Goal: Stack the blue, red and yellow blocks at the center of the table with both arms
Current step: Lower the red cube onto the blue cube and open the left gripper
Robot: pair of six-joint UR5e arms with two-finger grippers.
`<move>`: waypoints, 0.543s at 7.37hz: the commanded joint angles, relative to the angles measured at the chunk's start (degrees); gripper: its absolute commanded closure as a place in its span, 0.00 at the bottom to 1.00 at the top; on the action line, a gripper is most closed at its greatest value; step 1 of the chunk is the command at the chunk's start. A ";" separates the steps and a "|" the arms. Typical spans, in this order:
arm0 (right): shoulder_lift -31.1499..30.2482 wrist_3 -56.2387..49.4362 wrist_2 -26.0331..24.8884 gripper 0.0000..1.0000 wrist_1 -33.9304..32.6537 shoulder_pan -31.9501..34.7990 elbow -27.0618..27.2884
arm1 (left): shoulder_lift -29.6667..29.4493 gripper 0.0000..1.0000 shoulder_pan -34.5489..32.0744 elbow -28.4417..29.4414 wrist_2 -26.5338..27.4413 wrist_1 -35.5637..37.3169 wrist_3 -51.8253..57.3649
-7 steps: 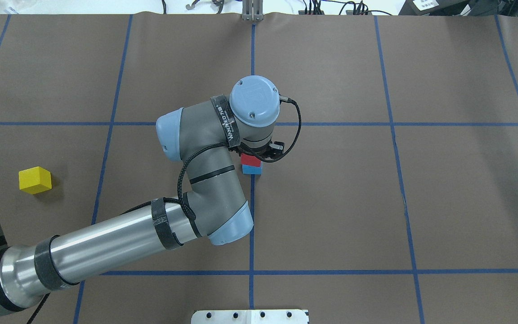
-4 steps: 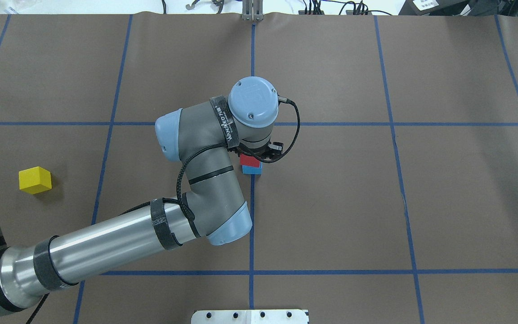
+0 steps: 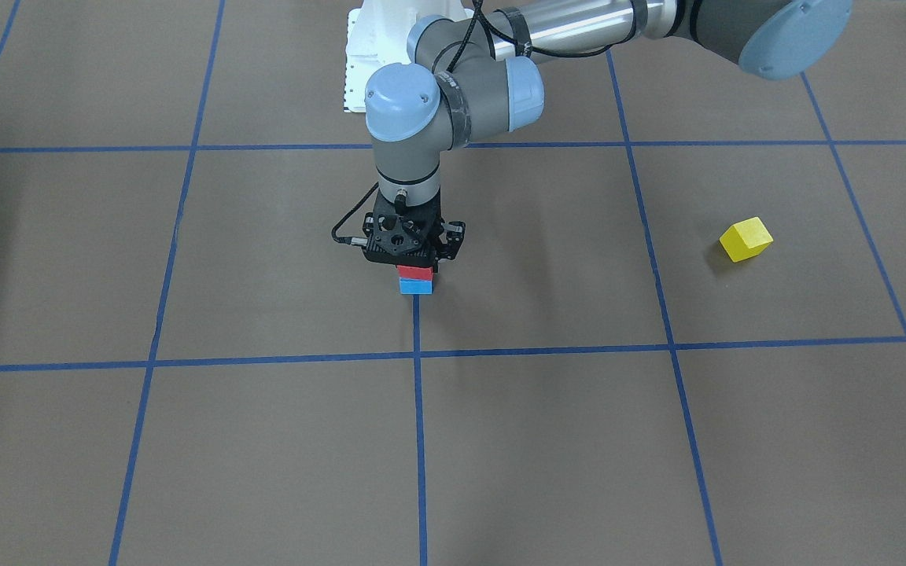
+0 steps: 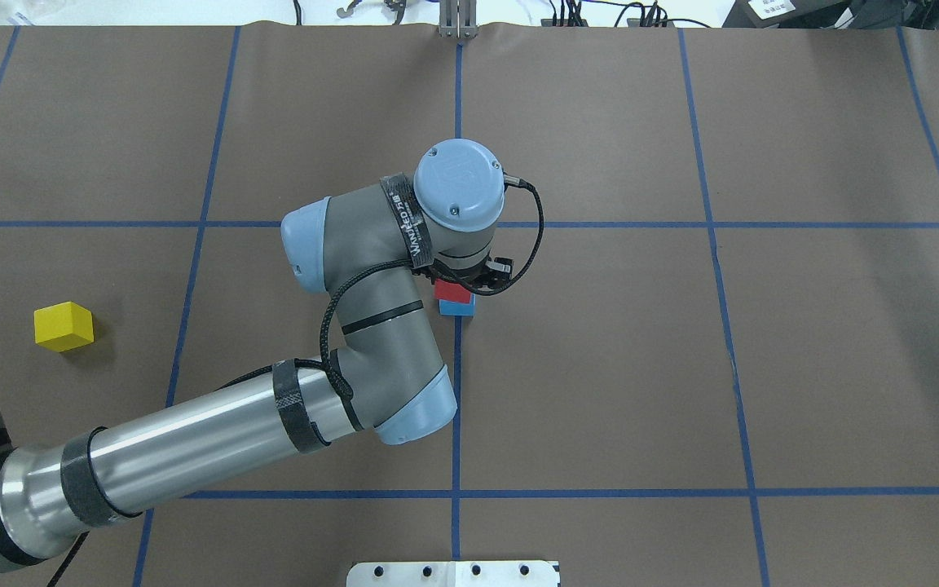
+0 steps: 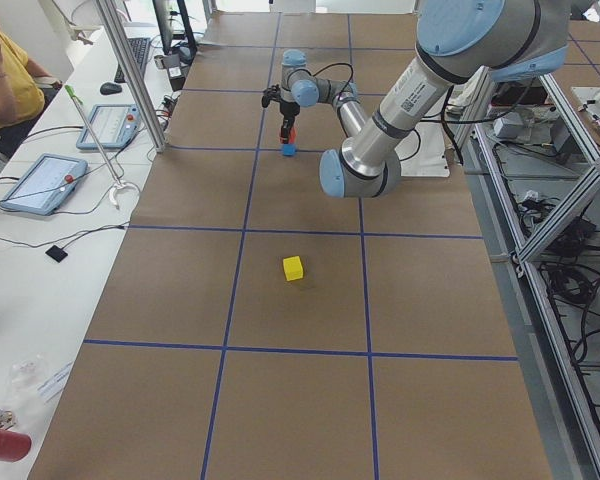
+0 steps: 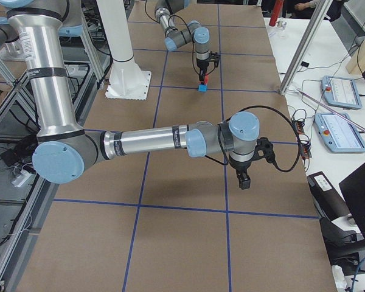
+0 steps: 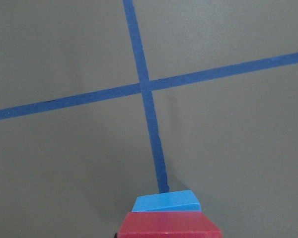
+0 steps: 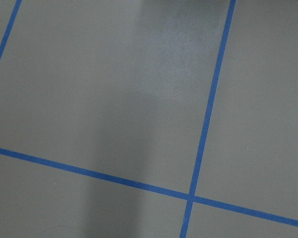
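Observation:
A red block [image 3: 415, 273] sits on a blue block [image 3: 415, 288] on a tape line at the table's centre. My left gripper [image 3: 415, 266] stands straight over the stack and is shut on the red block; its fingers are mostly hidden. The left wrist view shows the red block [image 7: 169, 224] over the blue block [image 7: 166, 202]. A yellow block [image 4: 63, 326] lies alone far out on my left side. My right gripper [image 6: 243, 181] hangs above bare table, seen only in the exterior right view; I cannot tell its state.
Brown table cover with a grid of blue tape lines [image 4: 457, 408]. The white robot base plate [image 4: 453, 573] is at the near edge. Operator desks with tablets [image 5: 45, 180] stand beyond the far edge. The right wrist view shows only table cover.
The left wrist has shifted very slightly to the left over the stack. The blocks have not visibly moved.

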 commanded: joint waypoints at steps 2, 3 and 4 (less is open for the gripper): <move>0.00 -0.08 0.00 0.00 0.00 0.00 0.00 | 0.00 0.37 0.18 0.01 0.00 0.00 -0.06; 0.00 0.01 0.00 0.00 0.00 0.00 0.00 | 0.00 0.29 0.35 0.01 0.09 -0.09 -0.06; 0.00 0.01 0.00 0.00 0.00 0.00 0.00 | 0.09 0.24 0.35 0.10 0.09 -1.66 -0.06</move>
